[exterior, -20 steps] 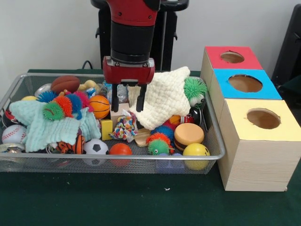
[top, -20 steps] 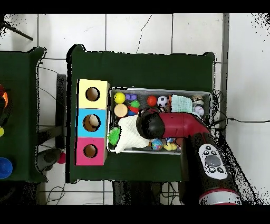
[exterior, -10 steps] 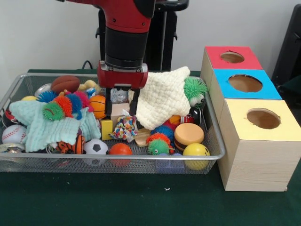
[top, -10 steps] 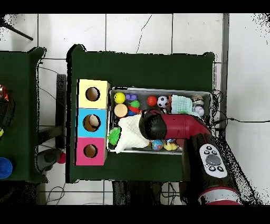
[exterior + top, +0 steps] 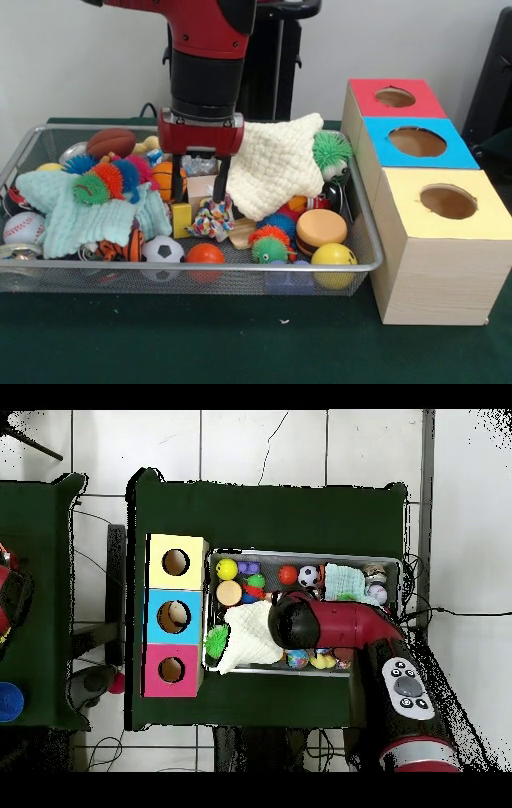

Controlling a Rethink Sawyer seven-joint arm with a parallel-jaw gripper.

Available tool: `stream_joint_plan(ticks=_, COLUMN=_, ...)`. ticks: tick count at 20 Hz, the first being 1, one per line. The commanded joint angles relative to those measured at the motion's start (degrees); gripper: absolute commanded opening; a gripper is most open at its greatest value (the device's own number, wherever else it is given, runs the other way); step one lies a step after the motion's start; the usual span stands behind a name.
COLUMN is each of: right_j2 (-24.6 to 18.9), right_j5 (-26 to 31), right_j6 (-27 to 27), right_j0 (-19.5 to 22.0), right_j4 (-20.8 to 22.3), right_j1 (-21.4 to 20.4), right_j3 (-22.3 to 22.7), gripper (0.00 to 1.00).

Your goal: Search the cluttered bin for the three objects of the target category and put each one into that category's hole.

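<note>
My gripper (image 5: 198, 194) is open and just above the toys in the wire bin (image 5: 364, 240), left of the cream knitted cloth (image 5: 276, 164). Its two fingers (image 5: 218, 182) straddle a wooden block (image 5: 200, 187), and nothing is held. A small basketball (image 5: 164, 180) sits just left of the fingers; a rope toy (image 5: 211, 218) and a yellow block (image 5: 182, 218) lie just below them. Three boxes with holes stand beside the bin: red (image 5: 394, 98), blue (image 5: 417, 142) and yellow (image 5: 448, 202). From overhead the arm (image 5: 340, 624) covers the gripper.
A mint cloth (image 5: 80, 212) with spiky balls (image 5: 108, 178) fills the bin's left. Around it lie a football (image 5: 111, 142), baseball (image 5: 24, 228), soccer ball (image 5: 163, 250), red ball (image 5: 206, 254), burger toy (image 5: 321, 230), yellow smiley ball (image 5: 334, 256) and green spiky ball (image 5: 331, 150).
The gripper has shifted left in the front view, away from the cream cloth, and come down lower over the bin. It has stayed open.
</note>
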State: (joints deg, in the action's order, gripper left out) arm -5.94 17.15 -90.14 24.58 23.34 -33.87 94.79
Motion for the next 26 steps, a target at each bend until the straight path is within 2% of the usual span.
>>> stream_joint_plan(ticks=1, right_j2=-5.8, right_j5=-1.8, right_j6=-8.3, right_j0=4.0, right_j4=-4.2, right_j1=3.6, right_j3=1.9, gripper=1.00)
stream_joint_plan(ticks=12, right_j2=-9.4, right_j5=-1.7, right_j6=-8.3, right_j0=7.0, right_j4=-7.9, right_j1=5.0, right_j3=4.3, gripper=1.00)
stream_joint_plan(ticks=26, right_j2=-12.6, right_j5=5.5, right_j6=-7.5, right_j0=8.4, right_j4=-14.6, right_j1=3.1, right_j3=8.3, gripper=1.00)
